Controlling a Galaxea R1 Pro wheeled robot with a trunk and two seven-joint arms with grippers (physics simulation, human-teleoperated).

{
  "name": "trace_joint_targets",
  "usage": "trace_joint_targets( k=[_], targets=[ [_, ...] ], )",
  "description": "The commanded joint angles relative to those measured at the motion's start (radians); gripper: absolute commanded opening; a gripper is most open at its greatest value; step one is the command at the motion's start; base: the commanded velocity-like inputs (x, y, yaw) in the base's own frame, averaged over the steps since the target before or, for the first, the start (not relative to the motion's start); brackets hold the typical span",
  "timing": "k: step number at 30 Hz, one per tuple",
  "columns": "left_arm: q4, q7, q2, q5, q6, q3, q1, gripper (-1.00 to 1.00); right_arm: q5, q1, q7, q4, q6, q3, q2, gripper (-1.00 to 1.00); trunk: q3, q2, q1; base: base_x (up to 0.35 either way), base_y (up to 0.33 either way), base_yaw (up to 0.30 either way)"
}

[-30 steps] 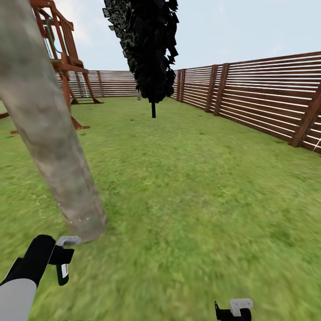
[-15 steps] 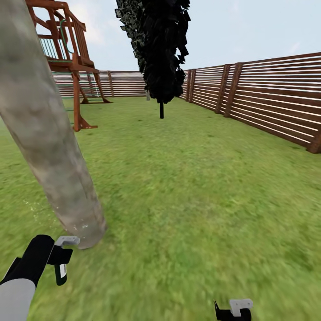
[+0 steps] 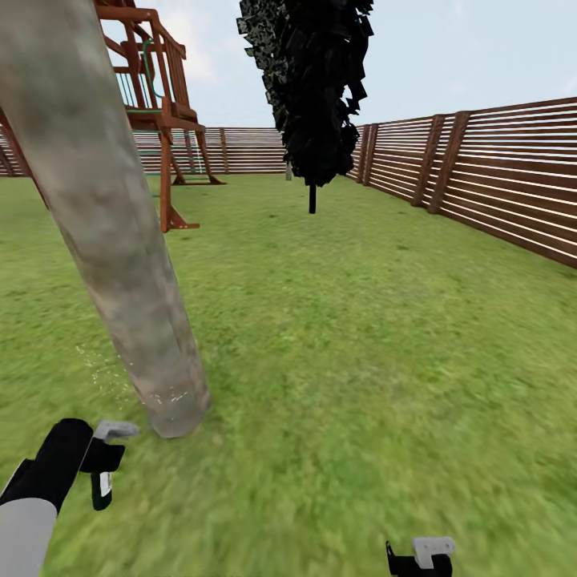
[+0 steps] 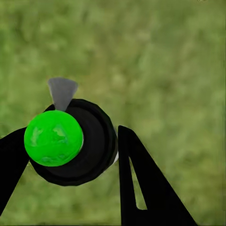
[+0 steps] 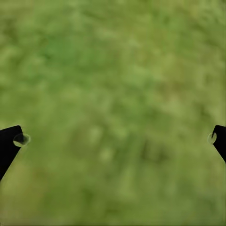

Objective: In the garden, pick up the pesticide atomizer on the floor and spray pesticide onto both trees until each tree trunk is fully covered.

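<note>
Left pincer [image 4: 70,155] gripping pesticide atomizer [image 4: 70,141] beside tree trunk [image 3: 112,240], spraying step (whitish specks low on bark). Right pincer [image 5: 113,139] hanging apart over floor [image 3: 361,336]. Next: aiming nozzle higher.

Tree trunk [image 3: 112,232] mottled beige-grey; fence [image 3: 497,188] brown-slatted; atomizer [image 4: 70,141] black, bright green cap.

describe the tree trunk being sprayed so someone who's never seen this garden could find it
Start at the slatted wooden fence around the lawn, then look to the near left, in front of the wooden play tower. There stands the tree trunk, a thick bare column just beyond the left gripper. Unlike the black-leaved tree with its thin dark stem, it is pale, blotchy grey-brown, with whitish speckles near its base.
</note>
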Motion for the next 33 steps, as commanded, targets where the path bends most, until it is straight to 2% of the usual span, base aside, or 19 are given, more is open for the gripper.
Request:
trace_joint_targets(
  k=[1,4,5,7,9,10,11,13,14,15,16,18,20,21,25,28,33],
  targets=[
    [-0.001,-0.004,0.017,0.013,0.004,0.002,0.000,-1.00,0.000,0.000,0.000,0.000,0.000,0.000,0.000,1.00,0.000,0.000,0.000,0.000,0.000,0.008],
    [-0.010,-0.007,0.002,0.015,0.005,-0.005,0.000,-1.00,0.000,0.000,0.000,0.000,0.000,0.000,0.000,1.00,0.000,0.000,0.000,0.000,0.000,0.002],
    [-0.011,-0.005,-0.017,0.015,0.005,-0.007,-0.005,-1.00,0.000,0.000,0.000,0.000,0.001,0.000,0.000,1.00,0.000,0.000,0.000,0.000,0.000,0.000],
    [-0.026,0.000,-0.091,0.014,0.010,-0.011,-0.019,-1.00,0.000,0.000,0.000,0.000,0.001,0.000,0.000,1.00,0.000,0.000,0.000,0.000,0.000,0.039],
    [-0.043,0.000,-0.114,0.013,0.016,-0.009,-0.054,-1.00,0.000,0.000,0.000,0.000,0.001,0.000,0.001,1.00,0.000,0.000,0.000,0.000,0.000,0.205],
    [-0.046,-0.003,-0.111,0.013,0.019,-0.006,-0.072,-1.00,0.000,0.000,0.000,0.000,0.001,0.000,0.000,1.00,0.000,0.000,0.000,0.000,0.000,0.260],
    [-0.048,-0.004,-0.097,0.011,0.020,-0.002,-0.081,-1.00,0.000,0.000,0.000,0.000,0.001,0.000,0.000,1.00,0.000,0.000,0.000,0.000,0.000,0.264],
    [-0.048,-0.006,-0.042,0.014,0.021,0.000,-0.084,-1.00,0.000,0.000,0.000,0.000,0.001,0.000,0.000,1.00,0.000,0.000,0.000,0.000,0.000,0.152],
    [-0.048,-0.007,-0.022,0.018,0.021,0.001,-0.085,-1.00,0.000,0.000,0.000,0.000,0.001,0.000,0.000,1.00,0.000,0.000,0.000,0.000,0.000,0.053],
    [-0.048,-0.007,-0.012,0.024,0.021,0.000,-0.085,-1.00,0.000,0.000,0.000,0.000,0.001,0.000,0.000,1.00,0.000,0.000,0.000,0.000,0.000,0.027],
    [-0.052,-0.006,-0.017,0.031,0.021,-0.005,-0.086,-1.00,0.000,0.000,0.000,0.000,0.001,0.000,0.000,1.00,0.000,0.000,0.000,0.000,0.000,0.021],
    [-0.071,-0.006,-0.054,0.031,0.033,-0.008,-0.118,-1.00,0.000,0.000,0.000,0.000,0.001,0.000,0.000,1.00,0.000,0.000,0.000,0.000,0.000,0.116],
    [-0.081,-0.006,-0.070,0.032,0.089,-0.010,-0.150,-1.00,0.000,0.000,0.000,0.000,0.001,0.000,0.000,1.00,0.000,0.000,0.000,0.000,0.000,0.230],
    [-0.083,-0.006,-0.067,0.031,0.116,-0.011,-0.165,-1.00,0.000,0.000,0.000,0.000,0.001,0.000,0.000,1.00,0.000,0.000,0.000,0.000,0.000,0.268],
    [-0.140,-0.008,-0.055,0.030,0.129,-0.011,-0.171,-1.00,0.000,0.000,0.000,0.000,0.001,0.000,0.000,1.00,0.000,0.000,0.000,0.000,0.000,0.136],
    [-0.198,-0.008,-0.066,0.031,0.134,-0.012,-0.167,-1.00,0.000,0.000,0.000,0.000,0.001,0.000,0.000,1.00,0.000,0.000,0.000,0.043,-0.081,0.010],
    [-0.204,-0.007,-0.070,0.030,0.136,-0.012,-0.169,-1.00,0.000,0.000,0.000,0.000,0.000,0.000,0.000,1.00,0.000,0.000,0.000,0.112,-0.230,0.164]
  ],
)
